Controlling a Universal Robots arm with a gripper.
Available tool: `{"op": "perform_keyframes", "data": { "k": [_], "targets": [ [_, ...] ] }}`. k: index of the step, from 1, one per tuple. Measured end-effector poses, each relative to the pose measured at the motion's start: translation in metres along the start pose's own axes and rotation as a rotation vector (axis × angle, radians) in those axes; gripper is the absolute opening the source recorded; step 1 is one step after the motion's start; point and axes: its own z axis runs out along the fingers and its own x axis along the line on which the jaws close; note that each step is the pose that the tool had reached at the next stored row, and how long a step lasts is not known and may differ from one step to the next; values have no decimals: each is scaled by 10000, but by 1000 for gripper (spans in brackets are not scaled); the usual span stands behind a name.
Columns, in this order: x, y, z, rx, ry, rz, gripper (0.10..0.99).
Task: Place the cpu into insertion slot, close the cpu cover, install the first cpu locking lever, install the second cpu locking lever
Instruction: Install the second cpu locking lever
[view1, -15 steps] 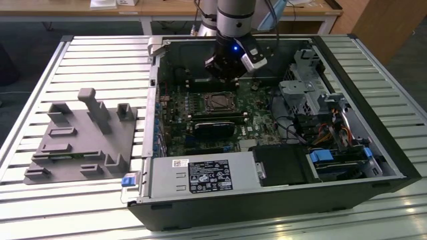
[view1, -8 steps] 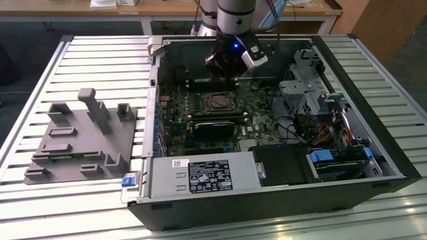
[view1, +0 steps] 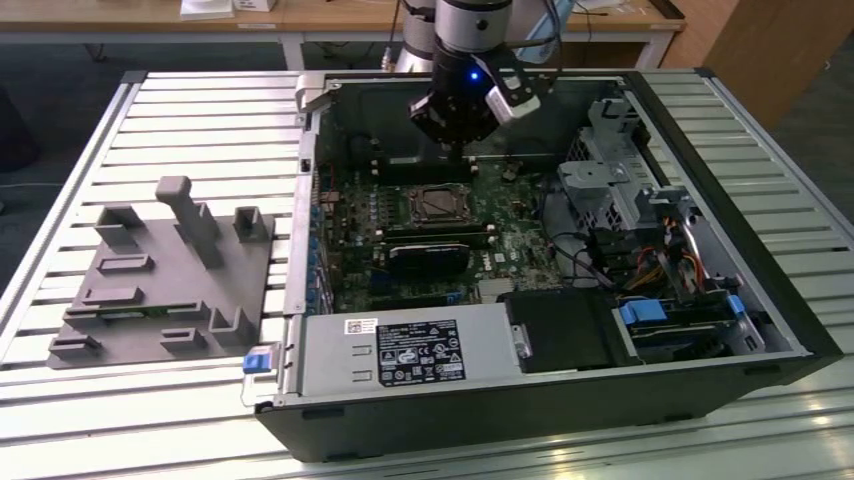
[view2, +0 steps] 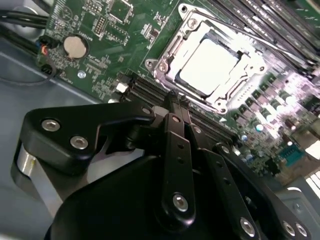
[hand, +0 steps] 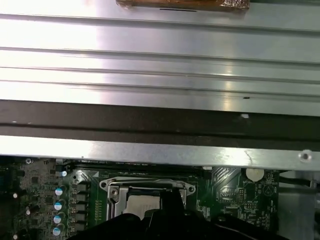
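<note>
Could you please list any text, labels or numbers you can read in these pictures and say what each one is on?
No text is legible.
Black-and-white label on the silver metal power-supply box: print too small to read.
Green circuit board: white markings too blurred to read.

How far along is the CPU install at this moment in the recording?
Looks done: the cpu sits in the insertion slot, and the cpu cover lies closed around it as a silvery frame. In hand: the gripper, fingers together and holding nothing, sits just beside the socket on the motherboard. Left: whether either locking lever is latched cannot be told.
</note>
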Motion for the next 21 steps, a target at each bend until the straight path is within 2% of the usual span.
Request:
{"op": "perform_keyframes", "data": {
  "k": [4,9,21],
  "targets": [
    [-3,4,-127,0,11,1,106],
    [-2,-34,-137,0,11,8,106],
    [8,-364,-143,1,31,16,106]
  ]
}}
